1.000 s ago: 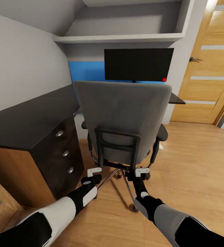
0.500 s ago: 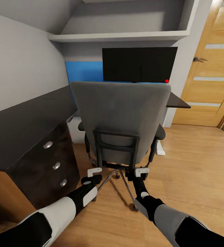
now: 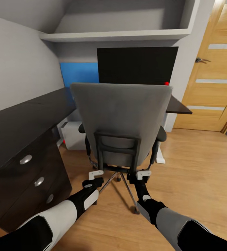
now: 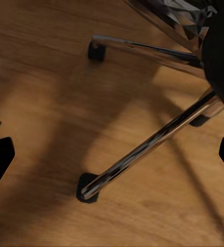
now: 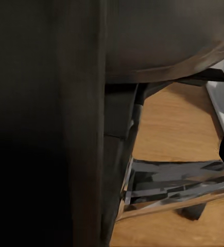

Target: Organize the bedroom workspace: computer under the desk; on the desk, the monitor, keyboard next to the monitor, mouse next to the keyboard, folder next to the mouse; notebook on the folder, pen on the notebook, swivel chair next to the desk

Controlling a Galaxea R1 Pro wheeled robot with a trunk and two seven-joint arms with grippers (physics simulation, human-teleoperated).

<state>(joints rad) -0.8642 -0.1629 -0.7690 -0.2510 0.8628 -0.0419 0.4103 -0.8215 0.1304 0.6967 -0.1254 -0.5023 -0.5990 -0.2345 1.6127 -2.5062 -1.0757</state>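
Swivel chair [image 3: 122, 122] — grey padded back turned toward the camera, black frame bracket low on the back, black armrests at either side, chrome star base on black castors standing on the light wood floor [image 3: 197, 174]. It sits in the inner corner of the L-shaped bench, close before the monitor.

Bench [image 3: 19, 122] — black top running along the grey wall on the left and across behind the chair; three black drawers with round silver knobs [image 3: 38, 181] at the near left.

Monitor [image 3: 138, 65] — upright on the far run of the bench, black screen facing the camera, red dot at its lower right corner; its lower edge is hidden by the chair back.

Computer [image 3: 72, 135] — pale boxy tower on the floor under the bench, left of the chair.

Blue panel [image 3: 79, 72] — on the wall behind the bench, left of the monitor.

Wall shelf [image 3: 117, 35] — pale, above the monitor. Wooden door [image 3: 214, 76] — at the right.

Left gripper [image 3: 96, 173] — low behind the chair, near the base; jaws spread apart, holding nothing. In the left wrist view, chrome legs [image 4: 148, 146] and castors lie below it.

Right gripper [image 3: 143, 173] — low at the chair's rear frame; whether its jaws are open or closed cannot be told.
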